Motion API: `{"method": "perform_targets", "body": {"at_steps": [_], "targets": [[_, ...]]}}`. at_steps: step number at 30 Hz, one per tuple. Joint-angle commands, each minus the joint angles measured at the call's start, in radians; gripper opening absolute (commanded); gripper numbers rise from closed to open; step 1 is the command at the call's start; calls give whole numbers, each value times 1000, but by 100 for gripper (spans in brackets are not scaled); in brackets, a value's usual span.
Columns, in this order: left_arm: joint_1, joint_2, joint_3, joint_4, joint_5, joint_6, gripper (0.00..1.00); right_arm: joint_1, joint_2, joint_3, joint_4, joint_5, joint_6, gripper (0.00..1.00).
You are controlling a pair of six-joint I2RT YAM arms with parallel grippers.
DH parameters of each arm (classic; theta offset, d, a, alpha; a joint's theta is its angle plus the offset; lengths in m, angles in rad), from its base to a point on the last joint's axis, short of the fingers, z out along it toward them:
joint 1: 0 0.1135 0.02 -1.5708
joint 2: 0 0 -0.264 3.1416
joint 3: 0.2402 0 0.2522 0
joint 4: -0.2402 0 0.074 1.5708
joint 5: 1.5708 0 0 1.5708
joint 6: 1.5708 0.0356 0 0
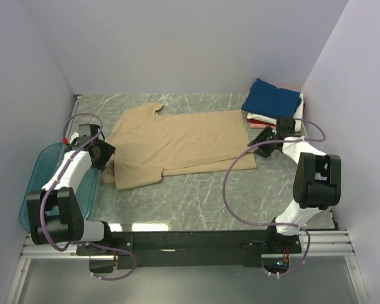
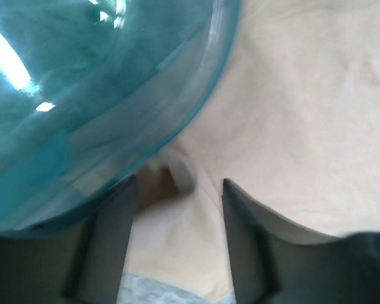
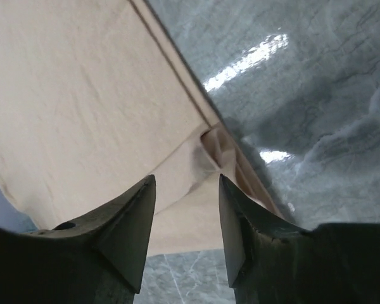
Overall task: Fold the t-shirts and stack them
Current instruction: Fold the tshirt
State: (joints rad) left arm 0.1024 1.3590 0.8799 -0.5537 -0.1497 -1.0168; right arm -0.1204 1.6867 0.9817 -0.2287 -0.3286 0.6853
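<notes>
A tan t-shirt lies spread across the marble table, its near side folded over and one sleeve pointing to the back. My left gripper sits at the shirt's left edge beside the tub. In the left wrist view its jaws are apart over the tan cloth, and this gripper pinches nothing. My right gripper is at the shirt's right hem. It is open above a small raised crease in the tan cloth. A folded navy t-shirt tops a stack with white and red ones at the back right.
A translucent teal tub stands at the table's left edge and touches the shirt; it fills the upper left of the left wrist view. Bare marble table lies in front of the shirt. White walls close in on three sides.
</notes>
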Motion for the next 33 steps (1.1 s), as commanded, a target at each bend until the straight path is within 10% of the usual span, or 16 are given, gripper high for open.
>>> {"method": "perform_targets", "body": {"at_steps": [1,33], "targets": [[11,-43,22,52,-5,49,68,40,-100,29,-30,60,-39,53],[-265,-92,8,71,-33,-2,82,166,-240,-139,-28,209,20,45]]}}
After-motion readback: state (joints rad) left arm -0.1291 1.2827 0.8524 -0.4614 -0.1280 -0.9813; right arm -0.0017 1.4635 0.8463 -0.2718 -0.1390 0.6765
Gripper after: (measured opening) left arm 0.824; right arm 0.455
